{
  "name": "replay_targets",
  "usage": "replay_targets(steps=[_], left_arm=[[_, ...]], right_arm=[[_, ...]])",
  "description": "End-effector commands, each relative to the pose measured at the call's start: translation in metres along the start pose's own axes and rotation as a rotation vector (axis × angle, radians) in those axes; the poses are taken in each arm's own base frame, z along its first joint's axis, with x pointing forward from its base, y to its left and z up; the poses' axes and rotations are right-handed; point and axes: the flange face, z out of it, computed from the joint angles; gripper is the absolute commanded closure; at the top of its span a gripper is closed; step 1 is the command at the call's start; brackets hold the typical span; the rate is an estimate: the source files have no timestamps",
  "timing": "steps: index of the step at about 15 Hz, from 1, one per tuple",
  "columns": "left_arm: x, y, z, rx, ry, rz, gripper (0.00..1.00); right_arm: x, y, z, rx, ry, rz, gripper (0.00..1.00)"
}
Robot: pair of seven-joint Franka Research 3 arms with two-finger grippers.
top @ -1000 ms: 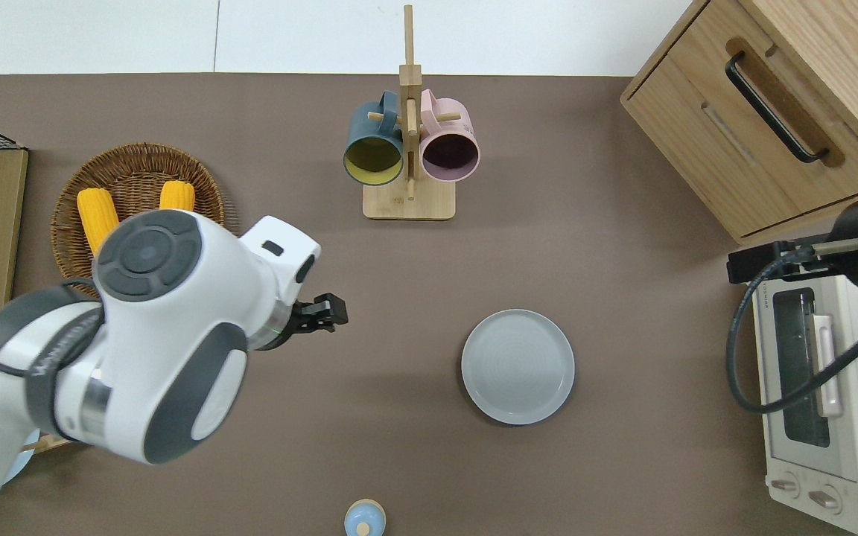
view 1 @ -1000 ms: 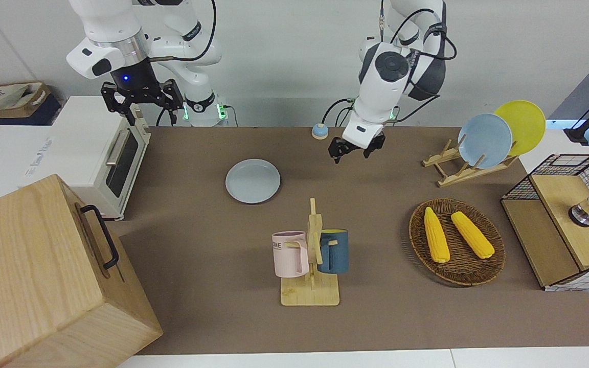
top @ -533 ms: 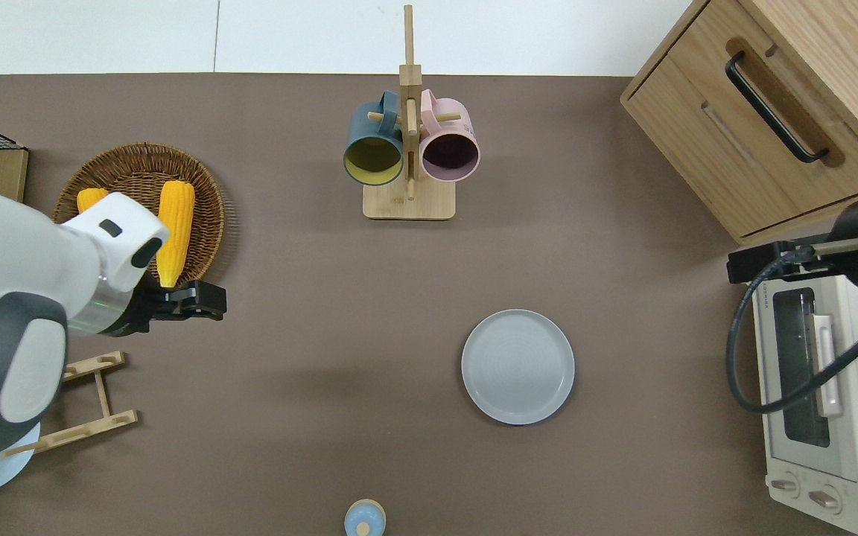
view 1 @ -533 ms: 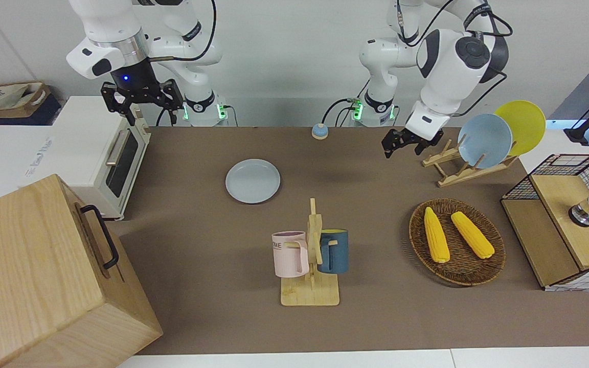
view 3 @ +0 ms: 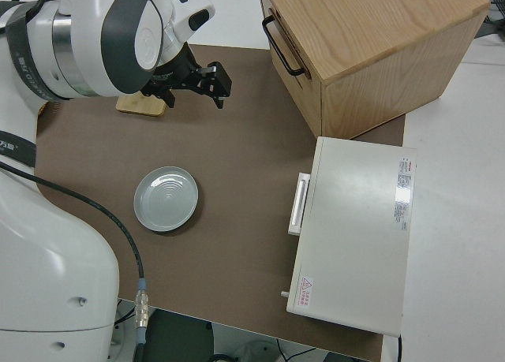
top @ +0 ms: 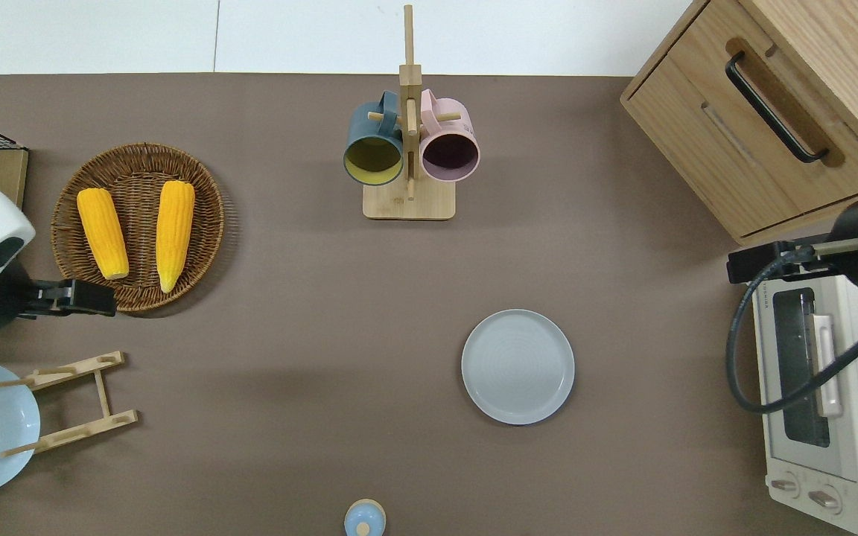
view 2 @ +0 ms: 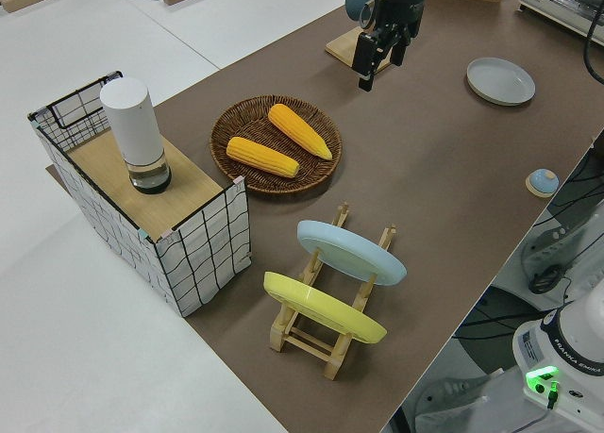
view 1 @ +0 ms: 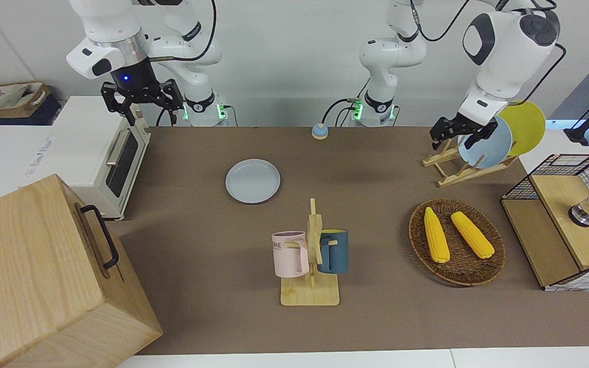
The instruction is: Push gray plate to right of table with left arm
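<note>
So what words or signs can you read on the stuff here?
"ME" on the pink mug; the letters before it are hidden.
A red warning triangle sticker on the white toaster oven; its small print is too blurred to read.
A printed label on the oven's top, too small to read.
Nothing on the gray plate.

bare table [top: 310, 313] around gray plate [top: 518, 367] | mug rack [top: 408, 149] farther from robots
</note>
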Motion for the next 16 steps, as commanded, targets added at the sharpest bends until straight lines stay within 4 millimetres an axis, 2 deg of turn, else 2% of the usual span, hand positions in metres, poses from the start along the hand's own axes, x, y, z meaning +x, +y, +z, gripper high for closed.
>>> replay_targets(steps=[1,7,16], left_arm=[[-0.0077,-0.0379,-0.0382,0.01,0.008,0.068,0.0],[-0.0074,-0.0433,-0.0448,0.0,0.024,0.06,0.0],[-0.0078,-0.0354,-0.0466,0.005,0.023,0.06,0.0]], right_arm=[[-0.0026,-0.0004,-0.0031,0.022,-0.006,0.001,0.017],[-0.0025,-0.0004,-0.0033,0.022,-0.004,0.001,0.017],[-0.0025,-0.0004,-0.0033,0.022,-0.004,0.001,0.017]])
